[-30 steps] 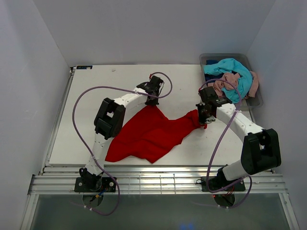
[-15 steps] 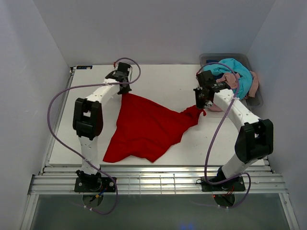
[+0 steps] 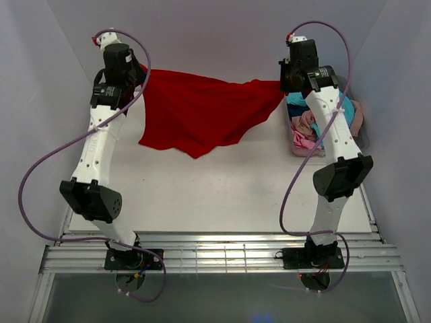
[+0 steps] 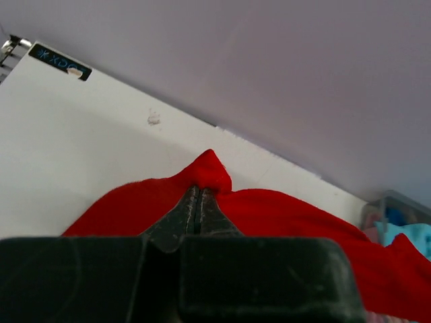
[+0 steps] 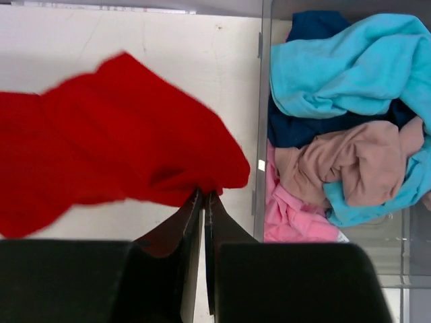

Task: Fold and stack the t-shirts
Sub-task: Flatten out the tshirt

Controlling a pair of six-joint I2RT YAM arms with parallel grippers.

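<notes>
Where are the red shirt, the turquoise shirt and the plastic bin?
red shirt [image 3: 195, 114]: top view, the cloth's middle.
turquoise shirt [image 5: 337, 60]: right wrist view, upper fold.
plastic bin [image 5: 260, 81]: right wrist view, left wall.

White arms [image 3: 101, 145], black joints [image 3: 91, 200], purple cables [image 3: 21, 188]

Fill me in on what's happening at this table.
The two arms are holding one red t-shirt up between them over the far part of the table. The left gripper is pinched shut on one edge and the right gripper on the other, so the cloth hangs spread out. Nothing is folded or stacked yet. The turquoise tee, dusty pink tee, bright pink tee and dark blue tee lie crumpled in the bin.
</notes>
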